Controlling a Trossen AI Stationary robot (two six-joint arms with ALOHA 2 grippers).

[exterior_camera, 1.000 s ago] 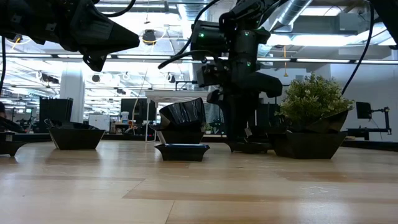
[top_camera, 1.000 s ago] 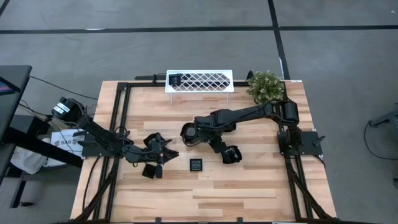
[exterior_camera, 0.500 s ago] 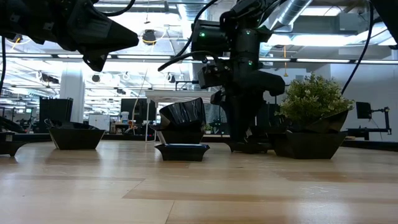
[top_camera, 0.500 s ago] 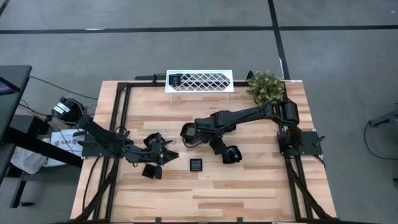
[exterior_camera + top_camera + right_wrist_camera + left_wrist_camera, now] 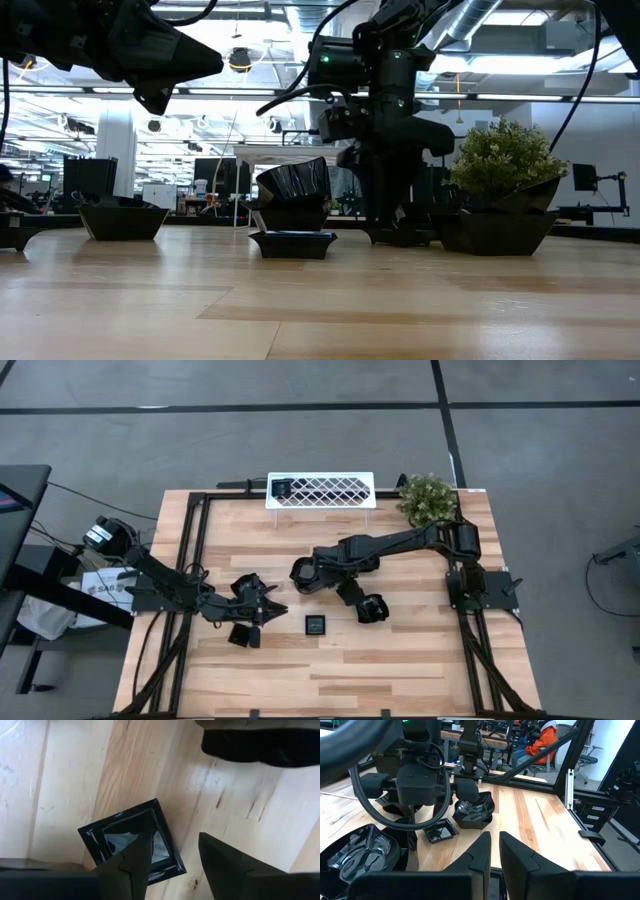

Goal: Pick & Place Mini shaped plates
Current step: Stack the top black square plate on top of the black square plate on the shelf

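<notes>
My right gripper (image 5: 348,593) points down, open, over a small black square plate (image 5: 120,832) that lies flat on the wooden table (image 5: 400,660). More mini plates sit nearby: a flat square one (image 5: 316,624), a deep rounded one (image 5: 372,609), one (image 5: 300,572) on the far side of the gripper, and one (image 5: 243,634) beside my left gripper (image 5: 275,607). That gripper hovers level at the table's left, its fingers (image 5: 482,845) shut with nothing between them. My right gripper (image 5: 175,840) comes from above. One finger (image 5: 135,855) stands over the square plate's hollow and the other (image 5: 220,860) outside its rim (image 5: 172,862). Whether either finger touches the plate, I cannot tell. The plate rests flat on the table.
A white lattice rack (image 5: 320,490) with a dark plate at its left end stands at the far edge. A potted plant (image 5: 427,498) is at the far right. Black frame rails (image 5: 195,560) run along the table's sides. Bare wood lies along the near edge.
My right gripper's fingers have spread apart over the square plate while the hand kept its place. The plate stays on the table. My left arm has not moved.
</notes>
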